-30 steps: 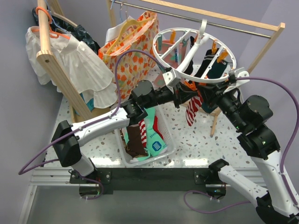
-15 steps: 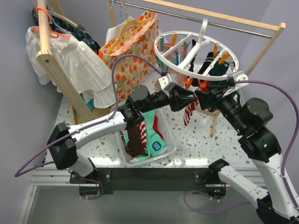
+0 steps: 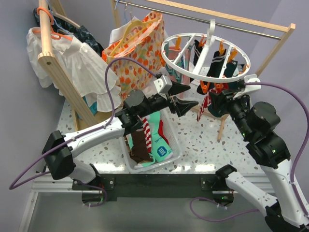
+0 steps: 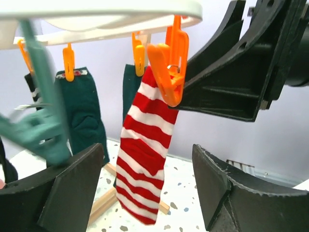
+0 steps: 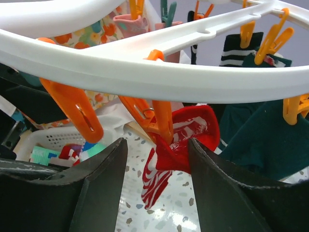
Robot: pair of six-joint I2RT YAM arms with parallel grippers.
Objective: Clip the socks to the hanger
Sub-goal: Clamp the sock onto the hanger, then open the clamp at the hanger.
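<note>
At the far left a white frilled fabric shirt (image 3: 82, 67) is hung on a slanted wooden frame (image 3: 58, 72). Beside it an orange-flowered translucent bag (image 3: 137, 48) is seen (its contents cannot be made out). Lower down, on the speckled table (image 3: 198, 140), a clear rectangular plastic bin (image 3: 175, 145) is set. Socks are piled in it: a brown sock with cream stripes (image 3: 139, 145), a teal patterned sock (image 3: 161, 147) and a red-and-white striped one (image 3: 147, 131). Above the bin's far end the left gripper (image 3: 187, 98) is held released, its fingers spread wide with nothing gripped. To its right a red-and-white striped hanging sock (image 4: 145, 145) is pinned by an orange plastic clip (image 4: 166, 72) under the near rim of the large round white plastic drying hanger (image 3: 207, 79), where dark teal socks (image 4: 82, 111) are also clipped. The right gripper (image 5: 157, 145) is placed just under that rim, its fingers parted and nothing grasped; the clip and sock are seen in the gap.
</note>
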